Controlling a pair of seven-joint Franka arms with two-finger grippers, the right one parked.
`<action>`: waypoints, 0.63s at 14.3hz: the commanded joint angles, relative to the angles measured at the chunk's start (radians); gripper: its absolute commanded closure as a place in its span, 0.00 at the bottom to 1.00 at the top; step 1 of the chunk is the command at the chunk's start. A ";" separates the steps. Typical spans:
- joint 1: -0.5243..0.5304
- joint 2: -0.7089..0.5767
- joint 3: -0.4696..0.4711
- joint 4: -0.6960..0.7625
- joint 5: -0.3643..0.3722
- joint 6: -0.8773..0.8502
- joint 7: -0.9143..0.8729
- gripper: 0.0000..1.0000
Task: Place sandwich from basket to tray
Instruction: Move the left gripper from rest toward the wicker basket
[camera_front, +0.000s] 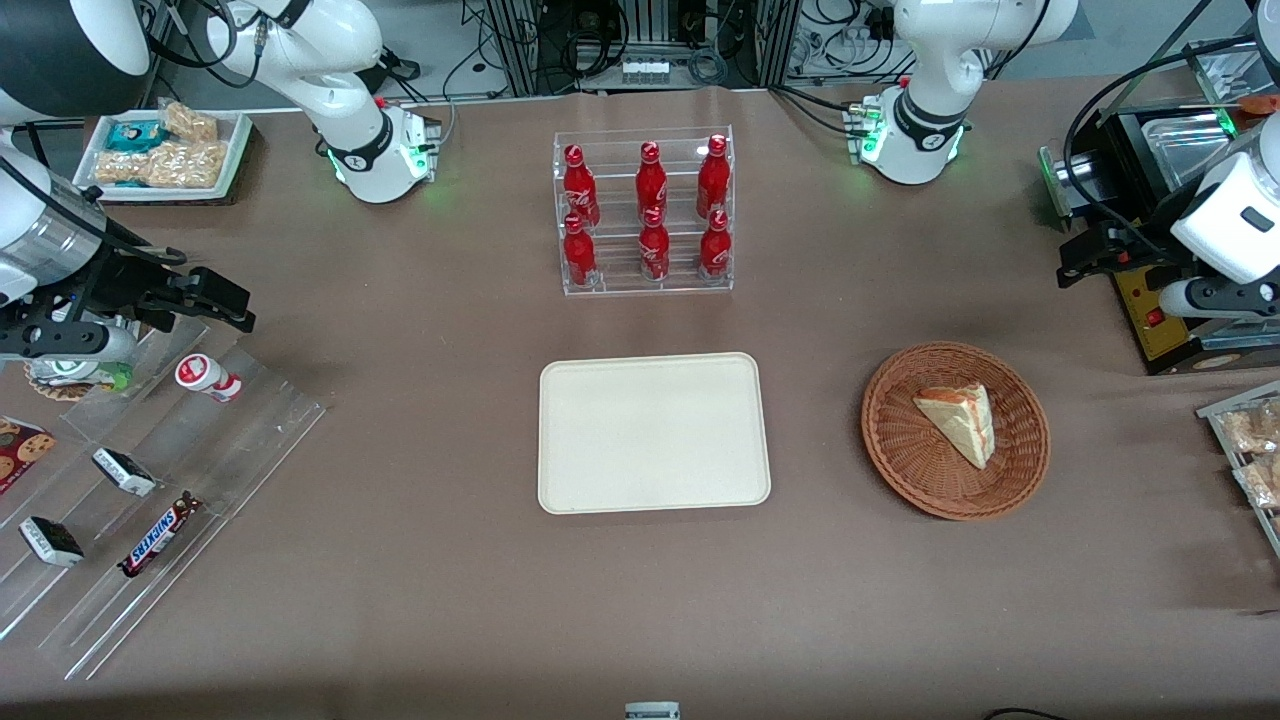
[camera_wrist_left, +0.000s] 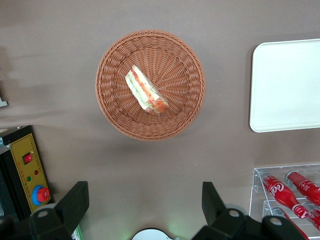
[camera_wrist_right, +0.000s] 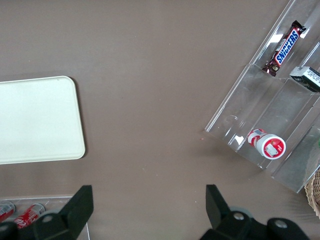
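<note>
On the counter (camera_front: 420, 600), the sandwich (camera_front: 960, 421) is seen lying in the basket (camera_front: 900, 450), which sits beside the bare tray (camera_front: 653, 432). High above the counter, farther from the front camera than the basket, the claw (camera_wrist_left: 145, 205) is held wide open, gripping nothing.

Sandwich: my target, a triangular wedge of pale white bread (camera_front: 958, 420), red-orange and green layers along its edge.
Basket: round brown woven wicker basket (camera_front: 900, 440), radiating weave.
Tray: flat cream-beige rectangular plastic tray (camera_front: 653, 432), plain.
Gripper: my black two-finger gripper (camera_wrist_left: 145, 202), high over the table, farther from the front camera than the basket.
Tabletop: dull brown table cover (camera_front: 450, 600), unpatterned.
Bottles: glossy red bottles (camera_front: 652, 210), white lettering, in a clear rack.
</note>
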 joint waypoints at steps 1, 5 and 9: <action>-0.004 0.000 0.005 -0.001 0.010 0.012 0.015 0.00; -0.005 0.000 0.003 -0.001 0.038 0.017 0.014 0.00; -0.005 0.014 0.003 -0.009 0.041 0.008 0.008 0.00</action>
